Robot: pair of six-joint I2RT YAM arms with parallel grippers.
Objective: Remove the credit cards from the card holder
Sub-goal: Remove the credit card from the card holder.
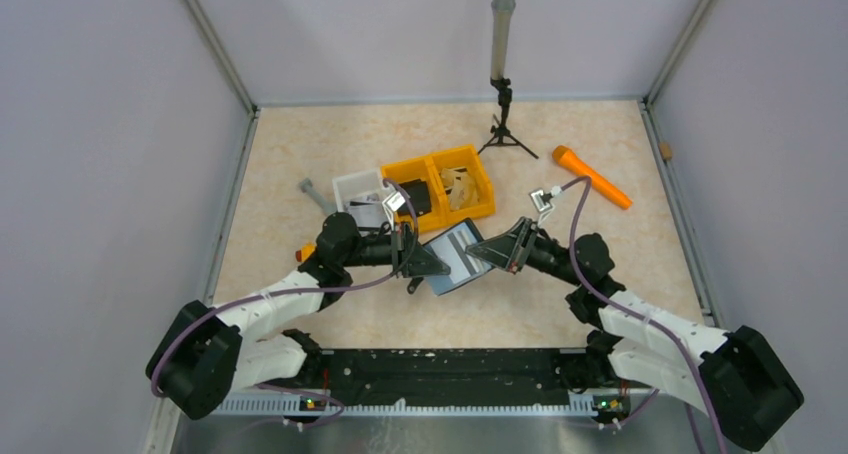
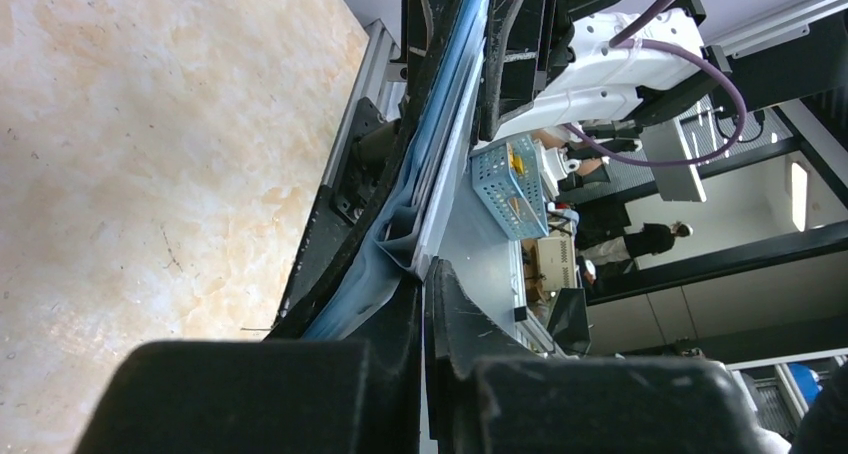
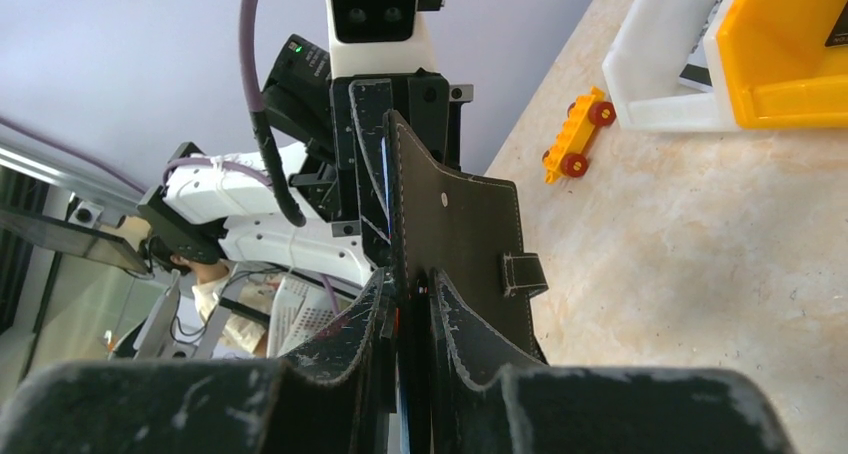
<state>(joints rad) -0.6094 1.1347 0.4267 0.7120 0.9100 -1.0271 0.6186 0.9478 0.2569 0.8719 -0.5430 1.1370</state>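
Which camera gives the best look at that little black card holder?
The top external view: the card holder shows its whole open inside there, held up between both arms. Left wrist sees only its edge and blue lining; right wrist only its black back and strap.

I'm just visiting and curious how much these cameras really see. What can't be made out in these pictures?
- How many cards sit in the card holder: too small from above; the left wrist view sees it edge-on, the right only its back.
- What the left gripper pinches, card or lining: left wrist view, its own fingers hide it.
- Contents of the yellow bin: tiny from above; cut off by the right wrist view's edge.
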